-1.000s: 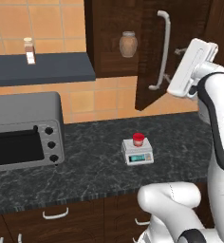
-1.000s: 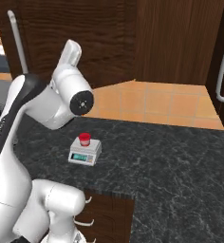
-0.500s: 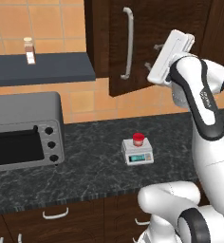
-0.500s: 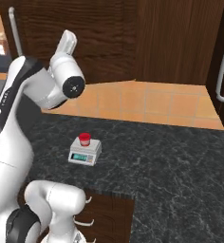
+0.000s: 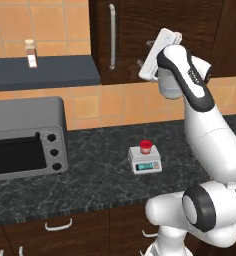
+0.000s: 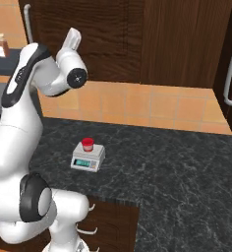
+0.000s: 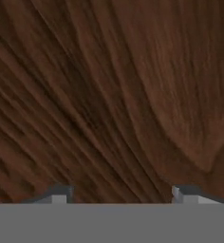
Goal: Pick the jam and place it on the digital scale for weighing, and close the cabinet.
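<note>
On the near part of the dark counter [image 5: 90,185] stands the digital scale [image 5: 145,161], and the jam [image 5: 146,145] sits on its top plate. To the left is a grey toaster oven [image 5: 25,137]. Farther back, on a blue-grey shelf [image 5: 45,72], stands a small bottle [image 5: 31,53]. At the far wall the cabinet [image 5: 140,35] has its door flat and closed. The gripper [image 7: 118,194] is released, its fingertips [image 7: 57,193] wide apart, right against the wooden door.

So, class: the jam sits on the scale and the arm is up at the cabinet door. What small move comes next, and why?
Probably a last short push, then back off: the cabinet door looks flush, the jam already sits on the scale.
</note>
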Motion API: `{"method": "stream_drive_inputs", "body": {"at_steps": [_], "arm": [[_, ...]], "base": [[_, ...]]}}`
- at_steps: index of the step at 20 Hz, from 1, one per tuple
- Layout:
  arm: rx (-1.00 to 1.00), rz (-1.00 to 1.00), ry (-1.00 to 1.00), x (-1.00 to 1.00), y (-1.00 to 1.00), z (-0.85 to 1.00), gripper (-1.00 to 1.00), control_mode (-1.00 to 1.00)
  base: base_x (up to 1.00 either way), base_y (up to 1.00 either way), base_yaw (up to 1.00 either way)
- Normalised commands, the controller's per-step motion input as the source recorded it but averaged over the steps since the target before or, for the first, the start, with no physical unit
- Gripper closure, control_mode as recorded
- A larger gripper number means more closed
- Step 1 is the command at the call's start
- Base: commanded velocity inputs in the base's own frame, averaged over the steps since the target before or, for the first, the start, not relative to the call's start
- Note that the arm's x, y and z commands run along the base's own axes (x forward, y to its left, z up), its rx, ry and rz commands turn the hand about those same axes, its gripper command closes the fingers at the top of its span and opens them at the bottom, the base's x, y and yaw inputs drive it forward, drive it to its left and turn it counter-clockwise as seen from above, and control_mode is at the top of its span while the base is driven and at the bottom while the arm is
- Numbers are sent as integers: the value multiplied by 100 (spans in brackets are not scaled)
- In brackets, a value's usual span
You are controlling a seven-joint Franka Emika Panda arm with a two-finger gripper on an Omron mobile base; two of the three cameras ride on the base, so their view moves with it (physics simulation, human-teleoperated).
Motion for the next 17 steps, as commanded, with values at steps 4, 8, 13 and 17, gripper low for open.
{"method": "stream_drive_inputs", "body": {"at_steps": [4, 8, 13, 17], "arm": [[1, 1, 1, 85, -1, -10, -100, -100], [2, 2, 0, 70, -2, -10, -100, -100], [2, 1, -10, -3, -13, -26, -100, -100], [5, 0, 1, 0, -25, -81, -100, -100]], "base": [[0, 0, 0], [0, 0, 0], [0, 0, 0], [0, 0, 0]]}}
